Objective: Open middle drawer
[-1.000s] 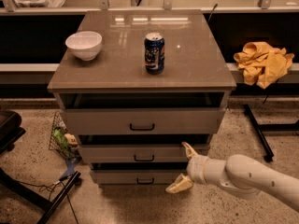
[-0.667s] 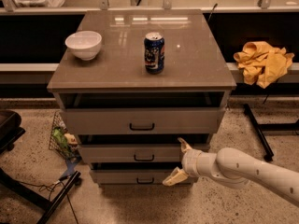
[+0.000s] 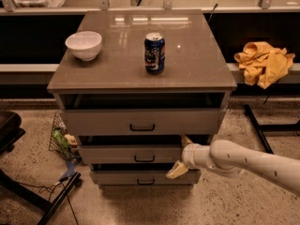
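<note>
Reaching below the glossy counter's (image 3: 197,60) front right corner, the hand (image 3: 182,155) has its cream fingers (image 3: 177,171) spread wide, straddling the flat grey middle drawer's (image 3: 112,153) right end; the upper fingertip is shadowed.

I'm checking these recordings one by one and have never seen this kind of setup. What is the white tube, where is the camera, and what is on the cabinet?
The white tube is the robot's one arm, reaching in from the lower right. At its tip is the gripper, whose two pale fingers are spread open, one above and one below the right end of the middle drawer. It holds nothing. There is only one camera view. The camera looks down on the front of a grey cabinet with three drawers, and its mounting place isn't recorded. A white bowl and a blue soda can stand on the cabinet. A yellow cloth lies on a ledge to the right.
</note>
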Robot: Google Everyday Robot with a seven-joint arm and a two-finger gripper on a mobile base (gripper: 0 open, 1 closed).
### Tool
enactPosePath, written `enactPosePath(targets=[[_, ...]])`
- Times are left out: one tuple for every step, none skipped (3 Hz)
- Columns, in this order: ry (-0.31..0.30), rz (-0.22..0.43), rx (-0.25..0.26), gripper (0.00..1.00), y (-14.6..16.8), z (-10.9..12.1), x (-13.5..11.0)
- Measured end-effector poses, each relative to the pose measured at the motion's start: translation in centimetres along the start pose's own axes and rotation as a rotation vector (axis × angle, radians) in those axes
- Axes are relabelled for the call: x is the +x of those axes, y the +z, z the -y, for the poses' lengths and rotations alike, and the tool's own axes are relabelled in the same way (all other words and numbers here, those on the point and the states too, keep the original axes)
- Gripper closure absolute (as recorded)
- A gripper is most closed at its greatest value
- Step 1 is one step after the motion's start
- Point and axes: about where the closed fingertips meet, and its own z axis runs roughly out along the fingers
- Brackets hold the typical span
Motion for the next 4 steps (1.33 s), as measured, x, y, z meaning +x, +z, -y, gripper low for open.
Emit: enactPosePath(targets=[[-0.004, -0.011, -0.002, 0.0, 0.2, 0.0, 0.4], [-0.013, -0.017, -0.001, 0.0, 0.6, 0.2, 0.7], [-0.036, -0.052, 0.0, 0.0, 1.1, 0.6, 1.4], [-0.061, -0.093, -0.007, 0.16, 1.7, 0.4, 1.9]])
